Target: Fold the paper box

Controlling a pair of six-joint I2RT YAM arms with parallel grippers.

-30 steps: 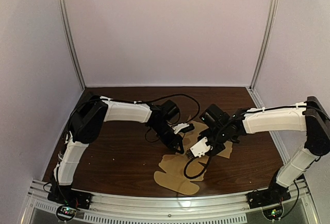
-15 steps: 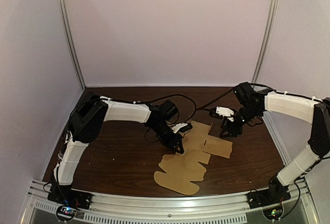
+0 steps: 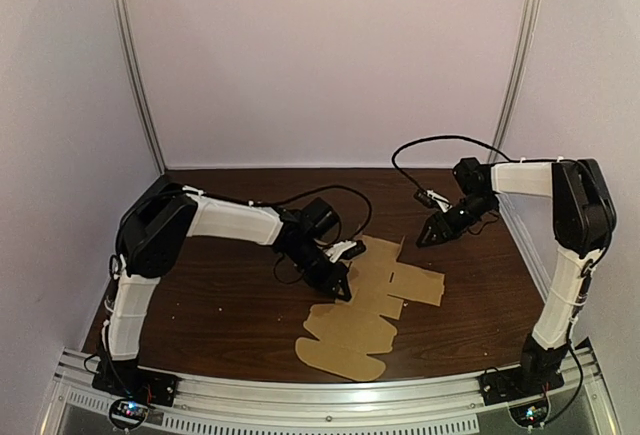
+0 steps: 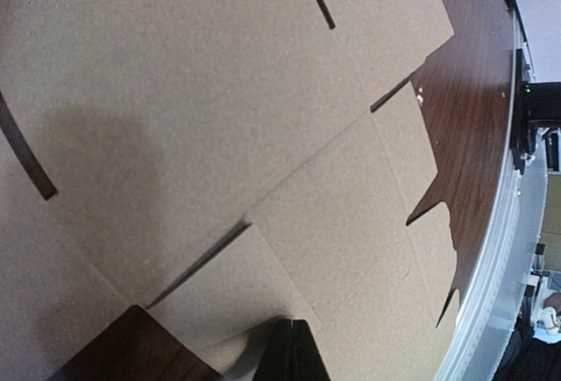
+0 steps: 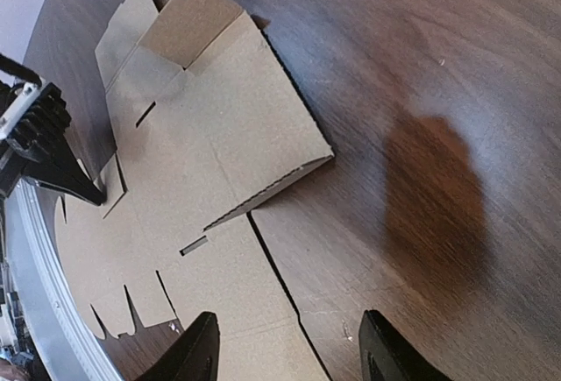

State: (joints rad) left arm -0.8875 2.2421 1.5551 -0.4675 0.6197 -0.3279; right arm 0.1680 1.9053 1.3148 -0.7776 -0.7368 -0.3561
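Cardboard box (image 3: 365, 320) lies flat, left hand (image 3: 343, 292) together atop it, right hand (image 3: 426, 238) apart.

Pale lilac walls (image 3: 320, 55) on three sides — dark wood table (image 3: 220, 305), metal corner posts (image 3: 135, 65); lighting seemingly soft, overhead.

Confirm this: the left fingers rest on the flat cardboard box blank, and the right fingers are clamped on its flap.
Wrong: the right wrist view shows the right fingers open, holding nothing, off the cardboard box blank. The left fingers do rest on it.
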